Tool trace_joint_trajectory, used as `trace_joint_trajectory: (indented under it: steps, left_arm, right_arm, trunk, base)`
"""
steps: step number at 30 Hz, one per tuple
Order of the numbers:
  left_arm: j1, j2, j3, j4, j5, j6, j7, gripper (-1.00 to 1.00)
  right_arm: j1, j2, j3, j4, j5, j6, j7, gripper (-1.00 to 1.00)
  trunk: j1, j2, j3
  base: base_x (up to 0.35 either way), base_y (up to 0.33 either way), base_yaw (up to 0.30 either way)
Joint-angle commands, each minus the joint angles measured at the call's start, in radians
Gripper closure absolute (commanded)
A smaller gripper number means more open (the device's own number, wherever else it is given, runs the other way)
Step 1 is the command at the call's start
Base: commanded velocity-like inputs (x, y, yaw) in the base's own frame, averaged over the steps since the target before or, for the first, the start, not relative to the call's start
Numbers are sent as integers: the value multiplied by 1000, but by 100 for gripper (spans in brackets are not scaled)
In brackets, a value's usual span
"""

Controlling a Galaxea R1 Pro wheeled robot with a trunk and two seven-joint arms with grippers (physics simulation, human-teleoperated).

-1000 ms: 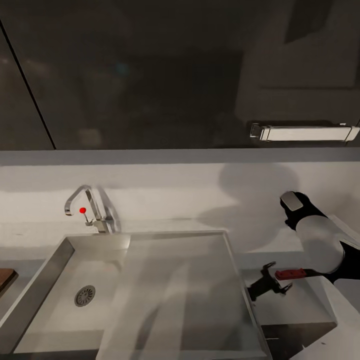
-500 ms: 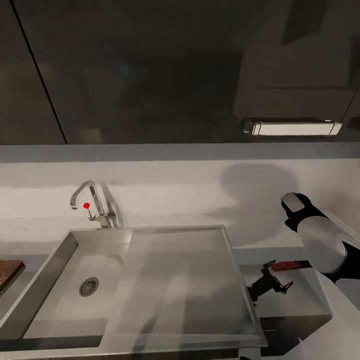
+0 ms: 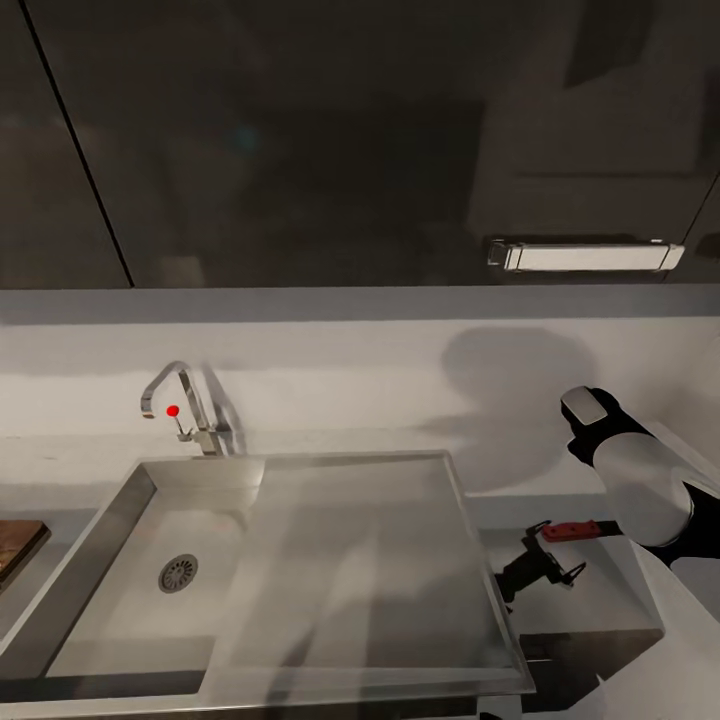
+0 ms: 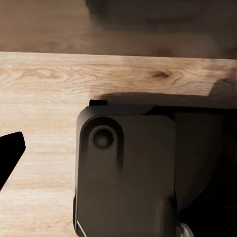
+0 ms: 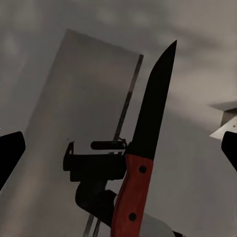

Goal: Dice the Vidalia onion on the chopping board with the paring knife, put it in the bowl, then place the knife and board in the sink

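Observation:
In the right wrist view my right gripper (image 5: 120, 150) is open over the paring knife (image 5: 148, 128), its dark blade pointing away above the countertop (image 5: 197, 163). From the head view, the knife's red handle (image 3: 570, 530) juts out from behind my right forearm (image 3: 645, 490), just right of the sink (image 3: 480, 560). The grey basin (image 3: 120, 600) holds nothing I can see. The Vidalia onion and the bowl are out of view. A corner of the chopping board (image 3: 15, 545) lies at the far left. My left gripper (image 4: 118, 158) hangs over a wooden floor with one black fingertip (image 4: 10, 158) visible.
A chrome tap (image 3: 185, 400) with a red knob stands behind the basin, with the flat drainboard (image 3: 360, 560) to its right. A black gripper-shaped shadow (image 3: 535, 568) lies on the countertop by the sink's rim. Dark wall cabinets (image 3: 300, 150) hang above. My own base (image 4: 128, 177) is below the left wrist.
The head camera shifted a second ago, bringing more of the board's corner into view. The right arm and knife stay about where they were beside the sink.

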Motion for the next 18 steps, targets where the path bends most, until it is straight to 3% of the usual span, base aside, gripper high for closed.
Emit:
trace_joint_trajectory:
  steps: [1,18]
  left_arm:
    - [-1,1,-8,1,10,-3,-2,-100]
    - [-1,0,-8,1,10,-3,-3,-100]
  right_arm:
    - [-1,0,5,-1,-8,9,-5,-100]
    - [-1,-1,5,1,-7,9,18,-100]
  trunk:
    - [1,-2,-3]
    - [1,-2,-13]
  base:
    - [0,0,0]
    - [-65,61,0]
